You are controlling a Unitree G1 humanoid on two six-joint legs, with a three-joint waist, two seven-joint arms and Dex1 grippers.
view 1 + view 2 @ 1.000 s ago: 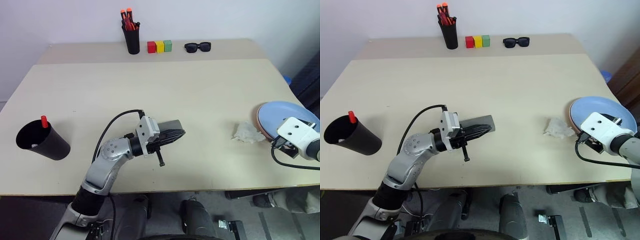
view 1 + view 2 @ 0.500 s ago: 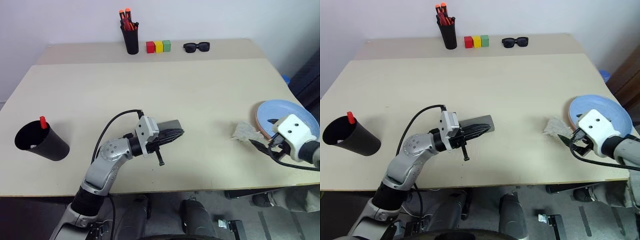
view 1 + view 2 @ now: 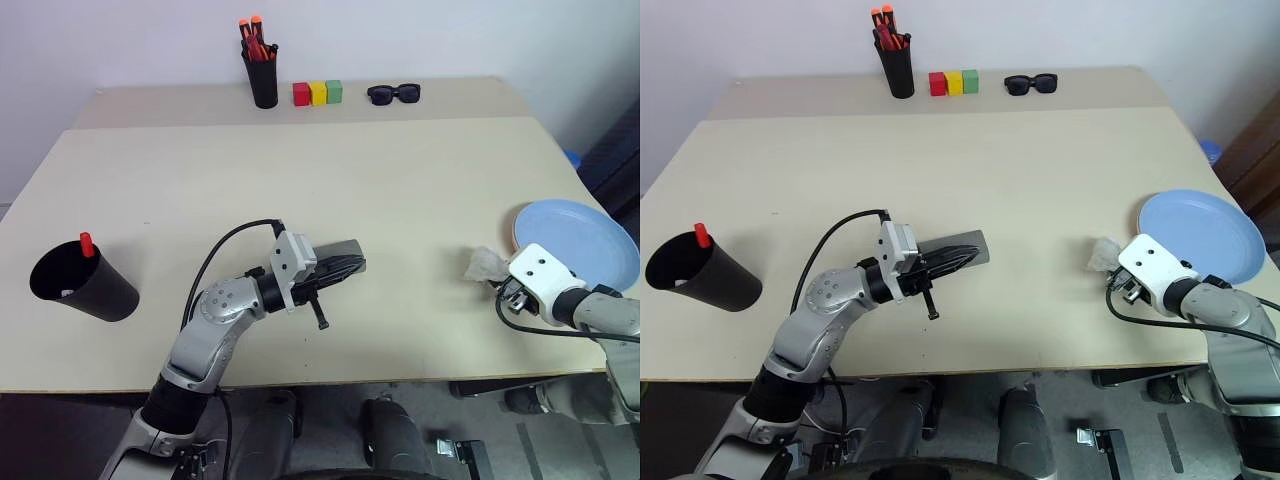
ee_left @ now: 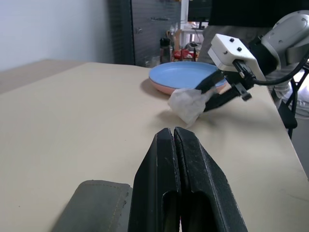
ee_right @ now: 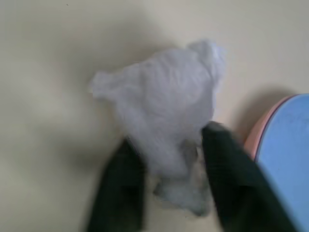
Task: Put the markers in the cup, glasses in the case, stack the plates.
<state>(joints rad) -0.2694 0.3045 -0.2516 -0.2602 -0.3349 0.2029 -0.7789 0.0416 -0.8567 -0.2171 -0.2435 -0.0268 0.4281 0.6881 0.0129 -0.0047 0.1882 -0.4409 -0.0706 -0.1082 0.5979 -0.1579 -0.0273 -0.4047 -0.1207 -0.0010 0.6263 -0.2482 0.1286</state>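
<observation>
Nearby, crumpled tissue beside stacked plates, right hand pinching it, left hand closed over case.

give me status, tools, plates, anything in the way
Left tool shut, over grey case. Right tool closing on crumpled tissue. Blue plate stacked on pink plate. Tissue beside the plates.

Closed left tool; stacked plates beyond
</observation>
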